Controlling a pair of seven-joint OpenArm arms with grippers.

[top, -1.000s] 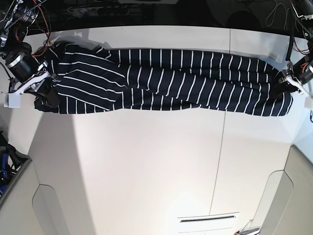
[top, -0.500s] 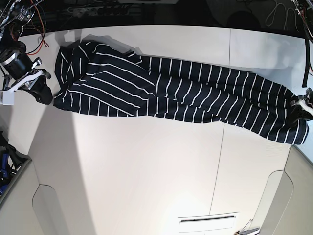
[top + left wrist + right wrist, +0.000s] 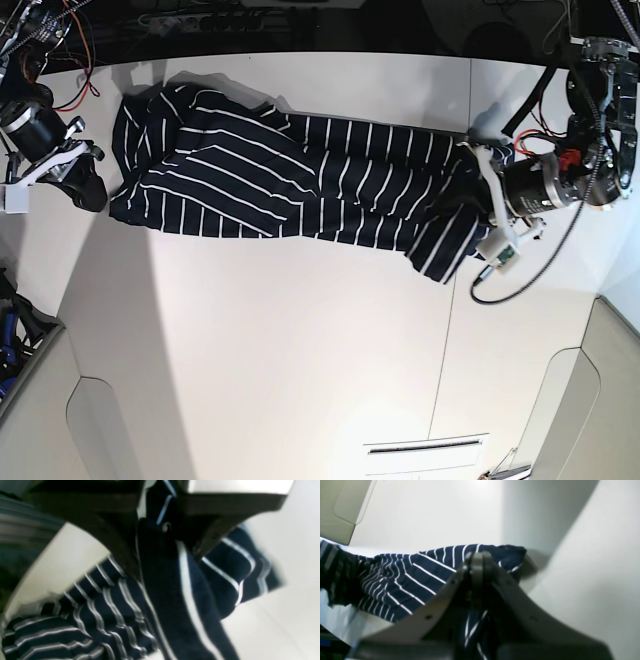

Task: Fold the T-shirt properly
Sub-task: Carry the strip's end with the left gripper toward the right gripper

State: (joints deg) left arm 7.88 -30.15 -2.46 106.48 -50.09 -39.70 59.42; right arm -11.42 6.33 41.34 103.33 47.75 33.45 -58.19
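Overhead, the T-shirt (image 3: 300,180) lay stretched as a long band across the far part of the white worktop (image 3: 300,350), its end nearer the left arm doubled back over itself. The left tool (image 3: 482,185) was clamped on that end, a pinch of striped cloth showing between its fingers (image 3: 120,542). The right tool (image 3: 95,190) was shut and empty in the air just off the opposite edge, cloth bunched beside it.
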